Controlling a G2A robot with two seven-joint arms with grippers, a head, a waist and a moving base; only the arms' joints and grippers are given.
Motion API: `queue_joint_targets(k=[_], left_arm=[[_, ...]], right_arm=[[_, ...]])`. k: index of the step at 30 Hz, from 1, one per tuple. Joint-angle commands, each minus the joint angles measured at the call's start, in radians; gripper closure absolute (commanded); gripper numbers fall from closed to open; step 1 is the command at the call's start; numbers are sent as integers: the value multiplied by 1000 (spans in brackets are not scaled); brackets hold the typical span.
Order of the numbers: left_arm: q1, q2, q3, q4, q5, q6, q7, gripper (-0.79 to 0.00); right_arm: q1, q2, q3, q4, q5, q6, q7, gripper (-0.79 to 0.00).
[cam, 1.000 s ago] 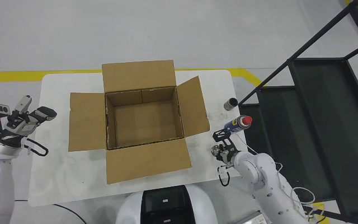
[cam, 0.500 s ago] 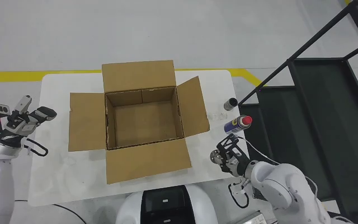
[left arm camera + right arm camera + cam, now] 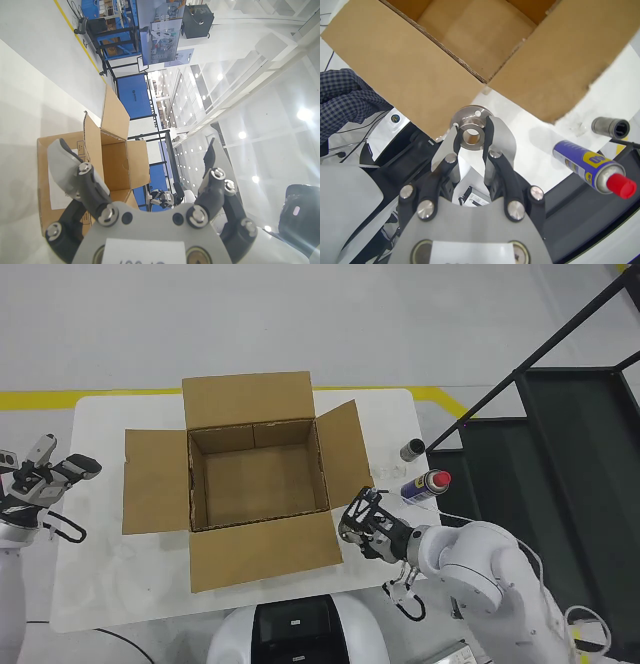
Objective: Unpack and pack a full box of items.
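Note:
An open cardboard box [image 3: 258, 480] stands mid-table with all flaps spread and its inside bare [image 3: 480, 37]. My right gripper [image 3: 361, 526] hangs just off the box's near right corner, shut on a round metal flange [image 3: 471, 130] with a centre bore. A blue spray can with a red cap [image 3: 425, 485] stands on the table's right edge [image 3: 590, 167]. A small dark metal cylinder [image 3: 412, 449] stands behind it [image 3: 610, 128]. My left gripper [image 3: 62, 467] is off the table's left edge, open and holding nothing [image 3: 135, 155].
The white table [image 3: 100, 574] has free room to the left of and in front of the box. A dark metal stair frame [image 3: 540, 444] stands close on the right. A checked sleeve [image 3: 342, 90] shows by the robot's base.
My right gripper has lifted the flange from the table's right front and carried it left toward the box's near right corner. The left arm has stayed still.

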Motion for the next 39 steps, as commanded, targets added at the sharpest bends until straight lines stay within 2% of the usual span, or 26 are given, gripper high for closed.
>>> queue_joint_targets(k=[1,6,16,22,30,39], left_arm=[[0,0,0,0,0,0,0,-785],[0,0,0,0,0,0,0,-785],[0,0,0,0,0,0,0,-785],[0,0,0,0,0,0,0,-785],[0,0,0,0,0,0,0,-785],[0,0,0,0,0,0,0,-785]], right_arm=[[63,-4,-56,0,-5,27,39,0],[200,-17,-172,23,-4,95,100,0],[518,-65,-369,300,91,136,72,0],[667,-103,-487,463,75,202,38,0],[800,-174,-666,725,58,269,-61,0],[903,-259,-768,1012,113,333,-165,0]])
